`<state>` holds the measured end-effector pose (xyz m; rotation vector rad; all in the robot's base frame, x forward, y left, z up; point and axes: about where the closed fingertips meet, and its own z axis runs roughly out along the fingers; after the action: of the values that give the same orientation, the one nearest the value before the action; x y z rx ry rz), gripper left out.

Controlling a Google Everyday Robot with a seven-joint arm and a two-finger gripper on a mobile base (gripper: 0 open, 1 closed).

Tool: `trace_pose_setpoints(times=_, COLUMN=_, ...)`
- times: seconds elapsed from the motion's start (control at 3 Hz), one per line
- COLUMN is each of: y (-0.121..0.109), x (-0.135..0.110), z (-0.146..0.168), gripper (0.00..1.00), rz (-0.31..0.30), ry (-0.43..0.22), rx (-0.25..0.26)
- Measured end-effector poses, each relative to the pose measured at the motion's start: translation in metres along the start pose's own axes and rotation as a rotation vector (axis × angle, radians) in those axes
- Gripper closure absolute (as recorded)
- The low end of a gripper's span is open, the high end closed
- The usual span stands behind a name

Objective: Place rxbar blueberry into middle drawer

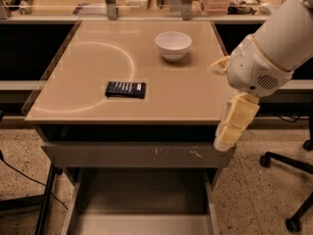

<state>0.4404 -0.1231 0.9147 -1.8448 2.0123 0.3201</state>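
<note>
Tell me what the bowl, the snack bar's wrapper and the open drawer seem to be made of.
Bowl: probably glazed ceramic or hard plastic; smooth, white, slightly glossy. Snack bar wrapper: likely thin plastic film, dark with printed white lettering. Drawer: seems painted sheet metal; flat matte grey floor, thin walls. The gripper hangs beside the front right corner of the table, touching none of them.

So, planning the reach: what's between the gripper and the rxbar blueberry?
Only bare tabletop, in the camera view. The gripper hangs at the table's front right edge, the rxbar blueberry lies leftward, the white bowl farther back.
</note>
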Motion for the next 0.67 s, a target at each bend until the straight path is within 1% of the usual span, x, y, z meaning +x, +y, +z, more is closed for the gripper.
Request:
trace_pose_setpoints(times=0.33, y=0.0039, x=-0.0118, z=0.0160, gripper=0.00, rz=-0.010, ry=-0.052, rx=-0.053)
trace_pose_setpoints(times=0.67, y=0.0072, x=-0.0150, z=0.0225, gripper=0.00, rz=-0.031, ry=-0.060, rx=-0.039)
